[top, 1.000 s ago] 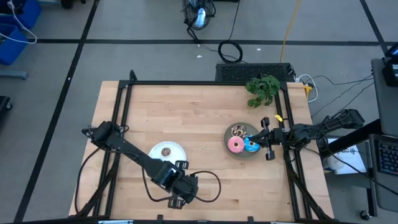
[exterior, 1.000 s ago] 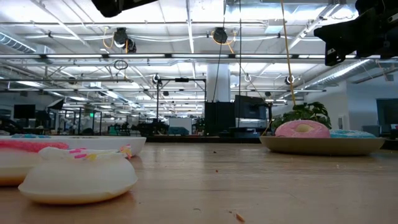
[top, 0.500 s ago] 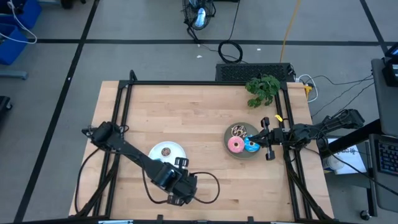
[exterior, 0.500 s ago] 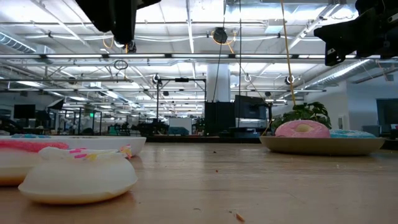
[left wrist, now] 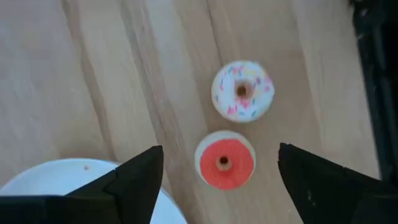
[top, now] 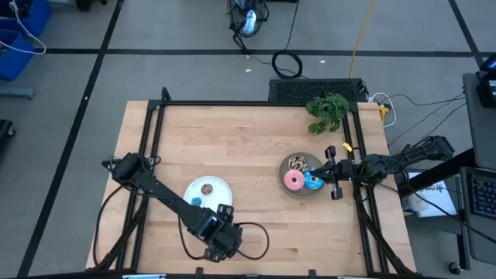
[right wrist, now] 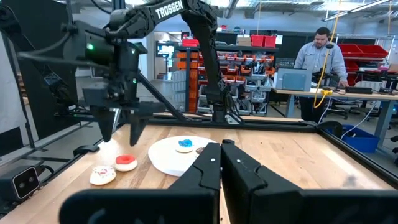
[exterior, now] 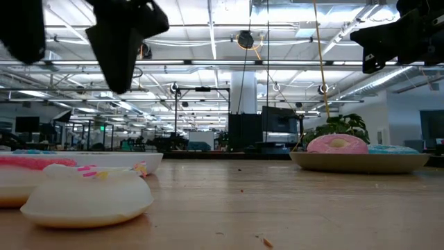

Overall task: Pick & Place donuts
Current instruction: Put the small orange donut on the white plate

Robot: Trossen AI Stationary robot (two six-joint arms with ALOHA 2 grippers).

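The left claw (left wrist: 221, 171) hangs over the near edge of the tabletop (top: 256, 147), its two fingers (left wrist: 140, 180) spread wide and gripping nothing. Straight below, between those fingers, the red mini donut (left wrist: 224, 163) lies flat on the wood, and just past it, almost touching, sits the whitish sprinkled mini donut (left wrist: 242, 91). Beside the claw, the rim of the white plate (left wrist: 56, 190) curves in; from above, that plate carries a small blue-topped donut (top: 197, 201) and a brown one (top: 207, 187). Over at the far side, the right claw (right wrist: 221, 163) waits with its fingers pressed together, empty, at the edge of the grey plate (top: 301, 193). On that plate, right by the claw, rest the pink donut (top: 293, 180), the blue donut (top: 313, 182) and the chocolate-sprinkled donut (top: 297, 163). Behind the tabletop, a person (right wrist: 319, 59) stands at a desk.
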